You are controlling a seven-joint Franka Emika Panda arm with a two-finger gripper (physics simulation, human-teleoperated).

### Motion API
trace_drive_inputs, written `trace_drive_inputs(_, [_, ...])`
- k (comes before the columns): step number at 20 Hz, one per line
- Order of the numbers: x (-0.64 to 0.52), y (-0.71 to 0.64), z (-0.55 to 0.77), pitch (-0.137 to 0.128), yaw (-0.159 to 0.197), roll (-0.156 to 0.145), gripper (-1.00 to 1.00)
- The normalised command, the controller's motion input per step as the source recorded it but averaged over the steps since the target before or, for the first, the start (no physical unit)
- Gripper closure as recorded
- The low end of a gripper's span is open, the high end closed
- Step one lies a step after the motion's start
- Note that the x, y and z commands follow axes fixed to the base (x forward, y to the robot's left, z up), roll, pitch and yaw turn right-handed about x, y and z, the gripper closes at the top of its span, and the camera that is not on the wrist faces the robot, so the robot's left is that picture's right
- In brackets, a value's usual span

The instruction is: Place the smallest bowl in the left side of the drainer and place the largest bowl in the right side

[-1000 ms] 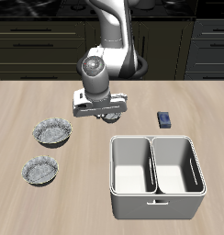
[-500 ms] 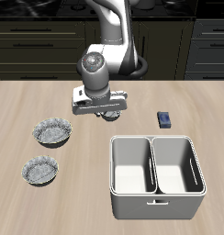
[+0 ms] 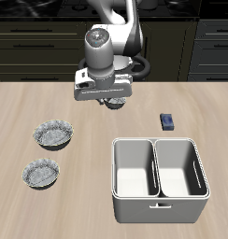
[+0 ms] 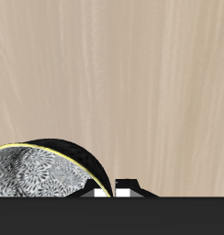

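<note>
My gripper (image 3: 112, 99) is shut on the rim of the smallest bowl (image 3: 116, 102), a tiny grey scalloped bowl, and holds it above the table, behind the drainer. In the wrist view the bowl (image 4: 36, 173) hangs at the fingertips of my gripper (image 4: 117, 190) over bare wood. The largest bowl (image 3: 53, 135) sits on the table off to the side. The drainer (image 3: 161, 200), a light grey tub with two compartments, stands near the table's front edge, and both compartments are empty.
A slightly smaller grey scalloped bowl (image 3: 40, 173) lies nearer the front edge than the largest bowl. A small dark blue block (image 3: 168, 120) lies just behind the drainer.
My gripper has risen and drawn slightly back with the smallest bowl in it, lifting it clear of the table. The other bowls and the drainer have not moved.
</note>
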Motion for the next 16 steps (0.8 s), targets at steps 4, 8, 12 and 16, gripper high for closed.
trace_drive_inputs(4, [0.05, 0.04, 0.28, -0.019, -0.009, -0.018, 1.0])
trace_drive_inputs(8, [0.12, 0.04, 0.3, 0.0, -0.036, -0.009, 1.0])
trace_drive_inputs(12, [0.13, 0.1, 0.29, -0.052, -0.007, -0.013, 1.0])
trace_drive_inputs(16, [0.12, 0.17, 0.22, -0.056, -0.005, 0.011, 1.0])
